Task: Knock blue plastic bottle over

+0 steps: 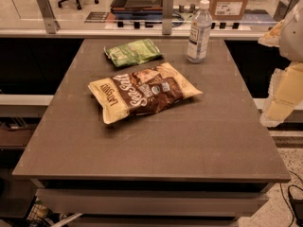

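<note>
The blue plastic bottle stands upright near the table's far edge, right of centre. It is clear and faintly bluish, with a white cap and a white label. My gripper hangs at the right edge of the view, beyond the table's right side. It is nearer to me than the bottle, well to its right, and not touching it. Its pale yellow parts point downward, and the white arm above them is cut off by the frame.
A brown and yellow chip bag lies flat mid-table. A small green snack bag lies behind it, left of the bottle. The grey table ends at a glass-railed ledge at the back. Cables lie on the floor at lower right.
</note>
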{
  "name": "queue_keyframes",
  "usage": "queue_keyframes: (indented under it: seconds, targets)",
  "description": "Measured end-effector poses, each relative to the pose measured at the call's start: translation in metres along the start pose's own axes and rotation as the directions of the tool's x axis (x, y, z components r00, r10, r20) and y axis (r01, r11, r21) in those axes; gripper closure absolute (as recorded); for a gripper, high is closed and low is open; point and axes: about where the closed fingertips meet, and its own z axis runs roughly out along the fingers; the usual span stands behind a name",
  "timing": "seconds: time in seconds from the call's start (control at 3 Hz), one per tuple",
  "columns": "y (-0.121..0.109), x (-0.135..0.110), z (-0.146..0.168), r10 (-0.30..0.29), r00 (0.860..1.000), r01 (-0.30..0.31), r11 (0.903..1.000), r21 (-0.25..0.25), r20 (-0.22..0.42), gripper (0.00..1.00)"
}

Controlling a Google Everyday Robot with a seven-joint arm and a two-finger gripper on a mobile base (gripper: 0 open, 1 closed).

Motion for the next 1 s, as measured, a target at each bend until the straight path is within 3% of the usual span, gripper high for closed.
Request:
queue_keyframes:
  seconds: [0.67,1.0]
  targets:
    - [-0.005,0.001,0.000,0.018,1.000,-0.018,0.9998,0.008,0.013,0.00]
    - [-0.027,0.013,0.005,0.087,0.994,-0.089,0.9957,0.025,0.061,0.00]
